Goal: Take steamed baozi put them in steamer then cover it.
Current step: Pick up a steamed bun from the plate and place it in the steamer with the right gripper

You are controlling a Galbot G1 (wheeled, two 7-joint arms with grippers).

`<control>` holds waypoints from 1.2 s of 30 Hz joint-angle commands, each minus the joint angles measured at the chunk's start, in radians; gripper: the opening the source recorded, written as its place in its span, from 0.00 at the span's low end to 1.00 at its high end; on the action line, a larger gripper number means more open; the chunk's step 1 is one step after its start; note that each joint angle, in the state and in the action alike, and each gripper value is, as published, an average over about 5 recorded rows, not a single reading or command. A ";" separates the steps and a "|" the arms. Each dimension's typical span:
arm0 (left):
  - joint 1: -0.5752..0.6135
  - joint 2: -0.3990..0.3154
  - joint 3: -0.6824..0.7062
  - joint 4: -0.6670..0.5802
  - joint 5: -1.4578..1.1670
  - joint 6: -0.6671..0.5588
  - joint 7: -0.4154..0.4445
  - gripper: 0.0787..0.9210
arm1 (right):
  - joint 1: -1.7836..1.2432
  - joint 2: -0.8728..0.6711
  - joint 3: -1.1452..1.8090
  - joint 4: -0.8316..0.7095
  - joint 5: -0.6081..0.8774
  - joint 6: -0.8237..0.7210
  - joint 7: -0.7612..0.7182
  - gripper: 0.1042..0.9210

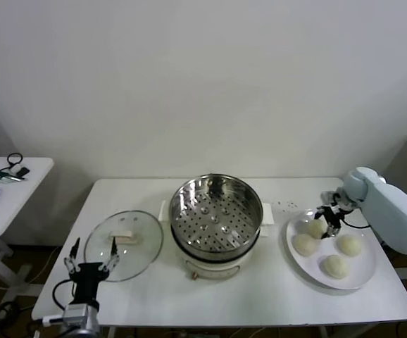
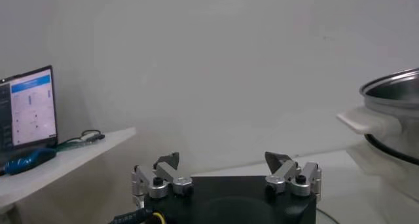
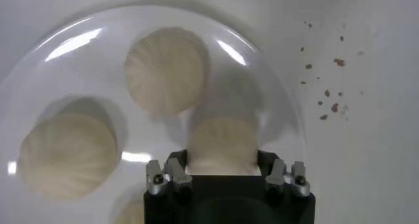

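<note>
Stainless steamer (image 1: pixel 215 215) sits empty; all 4 baozi on the plate (image 1: pixel 364 277). Right gripper (image 1: pixel 328 220) pinches the rear baozi (image 3: pixel 222 142). Left gripper (image 1: pixel 90 265) idles, fingers wide, beside the glass lid (image 1: pixel 124 244).

Head camera overlooks the table (image 1: pixel 274 296); wrist cameras sit close.

A white table (image 1: pixel 260 296) carries everything. On it, toward its left end, lies a flat round glass lid (image 1: pixel 124 245) with a cream handle (image 1: pixel 124 237) at its middle. Toward the table's right end sits a large white plate (image 1: pixel 362 276). Dark crumbs (image 1: pixel 282 205) speckle the tabletop just behind the plate. Beside the table's left end stands a smaller white side table (image 1: pixel 6 193) holding cables (image 1: pixel 10 169) and a lit screen (image 2: pixel 29 107).
</note>
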 commanded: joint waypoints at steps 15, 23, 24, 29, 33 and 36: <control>0.025 0.011 0.010 -0.018 0.006 0.001 0.002 0.88 | 0.575 0.057 -0.458 0.332 0.192 0.266 -0.063 0.72; 0.035 0.015 0.023 -0.017 0.013 -0.002 0.001 0.88 | 0.646 0.183 -0.481 0.467 0.138 0.363 -0.046 0.72; 0.035 0.015 0.023 -0.017 0.013 -0.001 0.001 0.88 | 0.641 0.202 -0.476 0.477 0.117 0.377 -0.042 0.72; 0.037 0.018 0.020 -0.020 0.013 0.000 0.001 0.88 | 0.594 0.278 -0.466 0.511 0.026 0.432 -0.020 0.72; 0.045 0.024 0.017 -0.020 0.010 -0.001 -0.005 0.88 | 0.543 0.328 -0.458 0.525 -0.064 0.476 0.010 0.72; 0.051 0.028 0.018 -0.020 0.005 -0.001 -0.019 0.88 | 0.497 0.358 -0.448 0.517 -0.149 0.511 0.036 0.72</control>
